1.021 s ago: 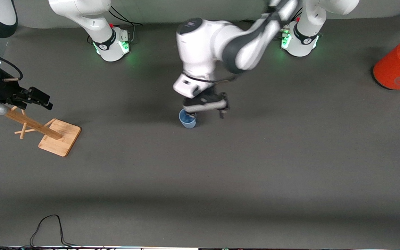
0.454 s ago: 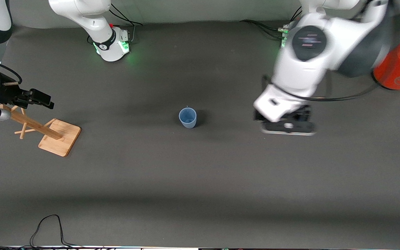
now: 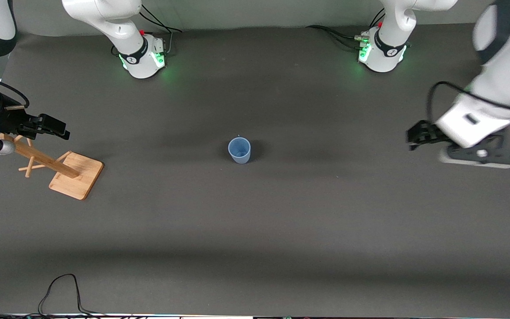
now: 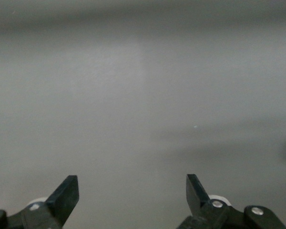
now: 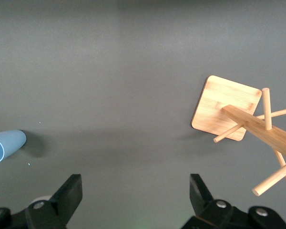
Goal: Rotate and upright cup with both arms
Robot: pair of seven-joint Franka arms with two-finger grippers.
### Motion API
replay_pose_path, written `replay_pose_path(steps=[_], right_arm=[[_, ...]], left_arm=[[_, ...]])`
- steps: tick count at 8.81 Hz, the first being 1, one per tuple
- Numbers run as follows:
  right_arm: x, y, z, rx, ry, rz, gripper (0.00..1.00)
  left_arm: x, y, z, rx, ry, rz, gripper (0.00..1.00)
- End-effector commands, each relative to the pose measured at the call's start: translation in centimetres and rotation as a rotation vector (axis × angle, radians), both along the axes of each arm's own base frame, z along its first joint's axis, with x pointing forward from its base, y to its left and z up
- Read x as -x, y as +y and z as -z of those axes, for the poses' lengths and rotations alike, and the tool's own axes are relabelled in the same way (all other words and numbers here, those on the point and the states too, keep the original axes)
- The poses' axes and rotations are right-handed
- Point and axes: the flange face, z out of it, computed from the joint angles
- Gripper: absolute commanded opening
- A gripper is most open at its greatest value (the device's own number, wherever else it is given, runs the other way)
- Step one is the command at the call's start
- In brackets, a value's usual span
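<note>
Both pairs of jaws stand wide apart with nothing between them: the left gripper (image 4: 132, 198) hangs over bare grey table (image 3: 281, 221) at the left arm's end, the right gripper (image 5: 136, 200) over the right arm's end above a pale wooden peg rack on a square base (image 3: 76, 175). The left wrist view shows only tabletop, while the right wrist view takes in rack and cup. The small pale-blue handleless tumbler (image 3: 239, 150) stands upright mid-table (mouth up, apparently empty) – well apart from both grippers.
</note>
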Motion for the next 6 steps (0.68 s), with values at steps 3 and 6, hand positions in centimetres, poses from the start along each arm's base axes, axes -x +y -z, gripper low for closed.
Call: replay_pose_path(steps=[3,6], right_arm=[[-0.4,0.0,-0.4,-0.018,0.009,-0.01,1.0],[-1.0,3.2,0.1,-0.018,0.032,0.0,1.0]], left_arm=[[2.0,6.8,0.9,-0.007,0.031,-0.076,1.0],[2.2,6.7,1.5,-0.009,0.049,-0.068,1.0]])
